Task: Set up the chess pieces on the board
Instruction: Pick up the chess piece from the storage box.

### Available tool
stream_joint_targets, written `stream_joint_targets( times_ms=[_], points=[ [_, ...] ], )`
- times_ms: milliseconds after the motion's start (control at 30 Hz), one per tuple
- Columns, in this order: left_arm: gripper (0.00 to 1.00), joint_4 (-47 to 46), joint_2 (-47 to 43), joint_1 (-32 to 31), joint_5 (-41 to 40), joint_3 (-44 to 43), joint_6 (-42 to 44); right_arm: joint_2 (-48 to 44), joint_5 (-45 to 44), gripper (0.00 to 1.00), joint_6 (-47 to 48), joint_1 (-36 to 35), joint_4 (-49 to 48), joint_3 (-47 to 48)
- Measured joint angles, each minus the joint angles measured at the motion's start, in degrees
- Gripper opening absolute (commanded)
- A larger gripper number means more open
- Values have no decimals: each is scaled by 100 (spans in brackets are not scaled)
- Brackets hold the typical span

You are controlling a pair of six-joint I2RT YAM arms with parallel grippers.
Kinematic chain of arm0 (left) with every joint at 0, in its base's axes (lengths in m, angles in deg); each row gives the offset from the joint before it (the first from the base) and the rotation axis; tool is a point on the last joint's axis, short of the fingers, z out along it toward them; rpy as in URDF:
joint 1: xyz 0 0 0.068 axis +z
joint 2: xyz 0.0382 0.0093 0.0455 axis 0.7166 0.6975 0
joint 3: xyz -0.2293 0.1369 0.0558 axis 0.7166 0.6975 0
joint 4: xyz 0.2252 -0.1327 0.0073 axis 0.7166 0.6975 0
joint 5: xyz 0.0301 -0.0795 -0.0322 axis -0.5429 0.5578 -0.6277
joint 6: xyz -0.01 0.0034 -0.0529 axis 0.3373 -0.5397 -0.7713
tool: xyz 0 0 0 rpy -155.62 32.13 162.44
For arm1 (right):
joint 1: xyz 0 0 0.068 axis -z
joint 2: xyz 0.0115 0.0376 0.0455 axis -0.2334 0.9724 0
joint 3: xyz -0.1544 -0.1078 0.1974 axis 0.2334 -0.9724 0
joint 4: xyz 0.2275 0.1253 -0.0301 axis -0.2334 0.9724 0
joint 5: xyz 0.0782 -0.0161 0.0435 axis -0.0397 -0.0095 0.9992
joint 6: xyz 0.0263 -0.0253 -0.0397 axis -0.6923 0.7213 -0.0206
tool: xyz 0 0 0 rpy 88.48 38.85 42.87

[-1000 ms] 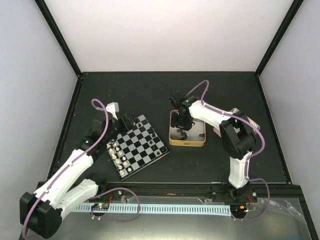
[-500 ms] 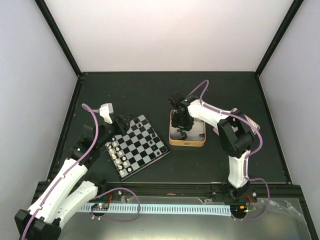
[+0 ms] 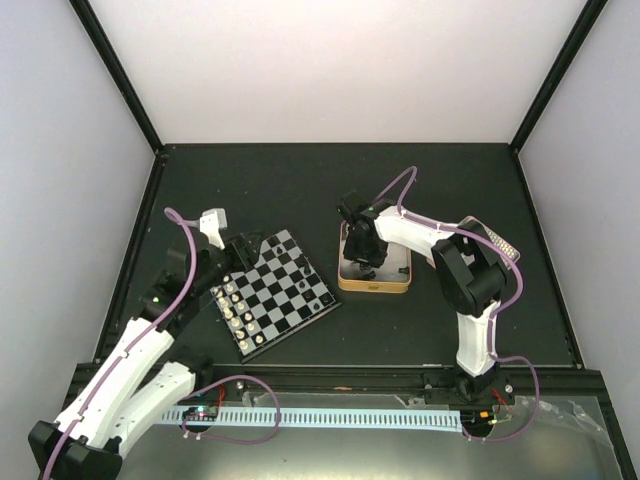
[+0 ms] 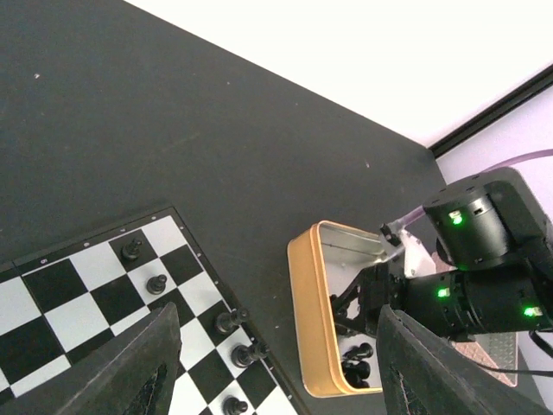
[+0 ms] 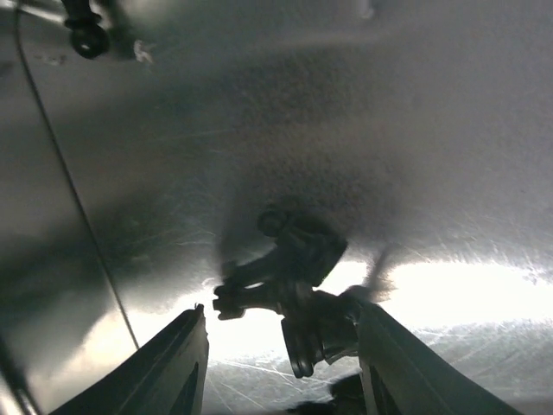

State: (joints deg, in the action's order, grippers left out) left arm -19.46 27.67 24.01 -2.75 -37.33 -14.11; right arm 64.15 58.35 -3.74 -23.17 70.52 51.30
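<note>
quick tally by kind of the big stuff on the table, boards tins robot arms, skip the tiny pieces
board: 1
gold-rimmed tin: 1
robot arms: 2 (left arm, right arm)
Total: 4

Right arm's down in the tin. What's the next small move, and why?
Probably ease the right gripper down a touch and close on one of the black pieces lying on the floor of the tin. Its jaws stand open either side of that clump and grip nothing. The pieces lie tangled, so aim for a single one.
</note>
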Motion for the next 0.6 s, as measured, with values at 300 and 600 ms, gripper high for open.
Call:
stream_joint_targets(
  times_ms=[300, 600],
  points=[
    [63, 153, 415, 33, -24, -17, 330, 227, -57, 34, 33, 0, -225, 334],
    [63, 22, 802, 81, -24, -103, 428, 549, -243, 27, 332, 0, -245, 748]
  ],
)
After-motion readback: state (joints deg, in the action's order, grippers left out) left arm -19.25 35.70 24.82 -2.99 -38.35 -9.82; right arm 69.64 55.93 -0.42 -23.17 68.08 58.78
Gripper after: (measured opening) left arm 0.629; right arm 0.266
